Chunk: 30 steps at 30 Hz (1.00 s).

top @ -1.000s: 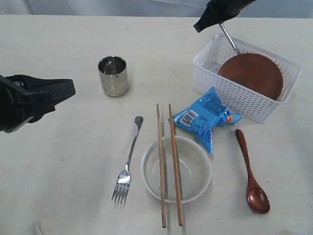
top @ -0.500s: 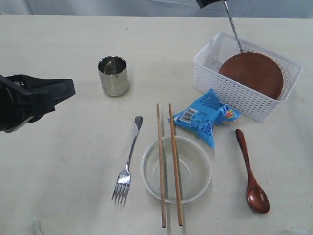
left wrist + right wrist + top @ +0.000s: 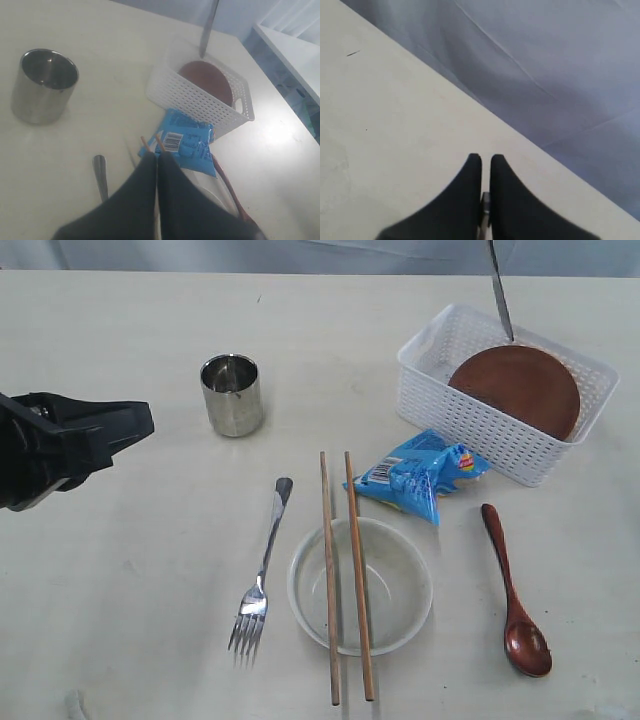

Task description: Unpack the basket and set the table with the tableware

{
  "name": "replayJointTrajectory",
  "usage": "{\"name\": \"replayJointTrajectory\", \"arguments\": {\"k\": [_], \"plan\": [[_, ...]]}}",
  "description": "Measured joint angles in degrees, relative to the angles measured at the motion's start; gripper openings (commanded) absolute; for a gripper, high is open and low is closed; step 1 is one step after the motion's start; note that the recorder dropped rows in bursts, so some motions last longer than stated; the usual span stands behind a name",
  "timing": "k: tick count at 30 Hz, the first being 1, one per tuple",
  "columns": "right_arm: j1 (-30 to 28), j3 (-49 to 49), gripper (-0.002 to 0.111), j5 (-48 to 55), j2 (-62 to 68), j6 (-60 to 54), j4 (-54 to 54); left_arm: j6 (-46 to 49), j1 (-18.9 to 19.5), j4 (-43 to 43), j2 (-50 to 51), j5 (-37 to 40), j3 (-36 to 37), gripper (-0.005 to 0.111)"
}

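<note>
Rightward, white lattice basket (image 3: 470, 425), round brown plate (image 3: 515, 390) inside, steel knife (image 3: 499, 295) above.

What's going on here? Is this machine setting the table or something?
Yes, a two-armed robot is unpacking a white basket to set the table. Its right gripper is shut on a metal knife, which hangs tip down over the basket; a brown plate lies inside. The steel cup, fork, bowl with two chopsticks across it, wooden spoon and a blue snack packet are out on the table. The left gripper is shut, holds nothing and hovers off to the side.
</note>
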Motion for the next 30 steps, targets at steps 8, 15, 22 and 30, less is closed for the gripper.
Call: {"name": "replayJointTrajectory", "arguments": {"k": [8,15,22,30], "plan": [[0.0,0.0,0.000,7.0,-4.5,2.4,1.5,0.0,0.0,0.0,0.0,0.0,0.0,0.000],[0.0,0.0,0.000,11.3,-8.1,2.5,6.7,0.0,0.0,0.0,0.0,0.7,-0.1,0.000],[0.0,0.0,0.000,17.1,-11.2,0.1,17.4,-0.7,0.0,1.8,0.0,4.5,-1.5,0.000],[0.0,0.0,0.000,23.4,-14.1,-2.0,24.2,-2.8,0.0,8.6,0.0,6.5,-2.4,0.000]]}}
